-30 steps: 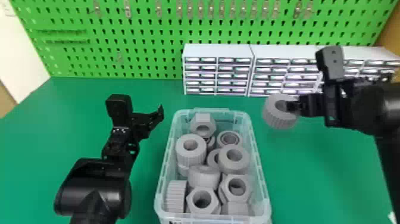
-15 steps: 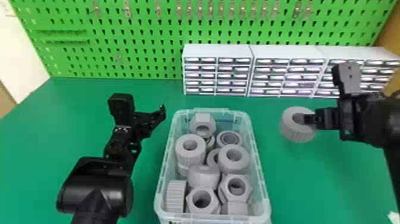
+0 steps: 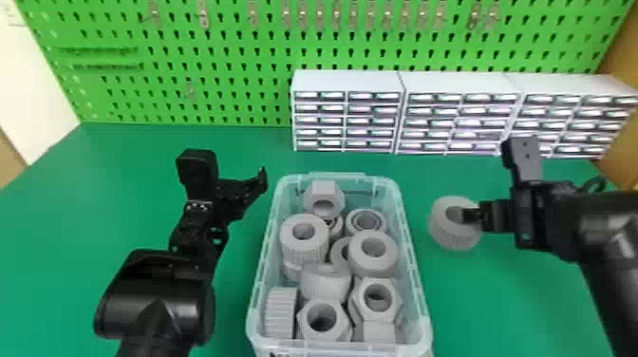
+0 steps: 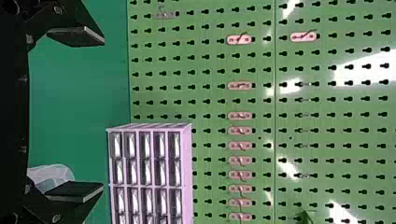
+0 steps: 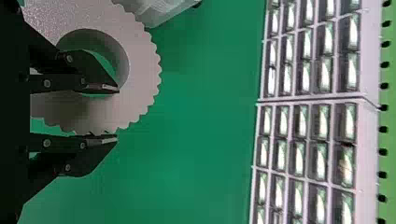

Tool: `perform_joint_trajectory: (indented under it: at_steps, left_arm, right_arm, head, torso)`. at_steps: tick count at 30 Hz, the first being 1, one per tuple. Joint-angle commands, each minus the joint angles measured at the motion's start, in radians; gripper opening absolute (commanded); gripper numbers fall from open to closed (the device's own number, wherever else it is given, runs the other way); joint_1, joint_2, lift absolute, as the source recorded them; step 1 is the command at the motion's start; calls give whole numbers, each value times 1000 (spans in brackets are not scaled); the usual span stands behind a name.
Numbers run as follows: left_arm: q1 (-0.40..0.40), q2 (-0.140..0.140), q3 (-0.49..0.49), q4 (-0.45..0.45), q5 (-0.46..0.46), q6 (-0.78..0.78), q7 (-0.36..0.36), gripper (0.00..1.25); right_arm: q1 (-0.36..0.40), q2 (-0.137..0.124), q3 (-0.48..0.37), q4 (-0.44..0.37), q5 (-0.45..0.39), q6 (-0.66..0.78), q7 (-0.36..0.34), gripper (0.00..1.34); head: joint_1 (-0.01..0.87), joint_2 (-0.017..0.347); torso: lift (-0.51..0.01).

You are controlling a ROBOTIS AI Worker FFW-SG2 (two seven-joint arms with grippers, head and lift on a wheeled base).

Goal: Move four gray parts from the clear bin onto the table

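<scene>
Left: your left gripper (image 3: 256,184), beside the bin, fingers well apart, holding nothing. Middle: one clear bin (image 3: 418,270) of jumbled gray parts (image 3: 373,254), on the green tabletop (image 3: 484,313). Right: your right gripper (image 3: 472,216), fingers closed on the wall of one toothed gray ring (image 3: 451,237), one inside its hole; its height above the tabletop is hard to judge.

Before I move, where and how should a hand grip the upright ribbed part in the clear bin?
Probably best from above, pinching the near side of the ribbed part's ring wall, one finger in the hole, one outside. The hole faces up and the near side is exposed, while the bin's wall crowds its left.
</scene>
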Motion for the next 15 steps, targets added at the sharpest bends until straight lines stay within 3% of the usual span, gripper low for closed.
perform_joint_trajectory:
  at_steps: [1,15]
  left_arm:
    - [-3,0,-2,2,2,0,1,1068]
    - [-5,0,-4,5,3,0,1,1068]
  right_arm:
    - [0,4,17,68,-5,-41,0,295]
    - [-1,7,48,182,12,-62,3,295]
  head:
    - [693,72]
    - [693,72]
  torso:
    - [-52]
    - [-52]
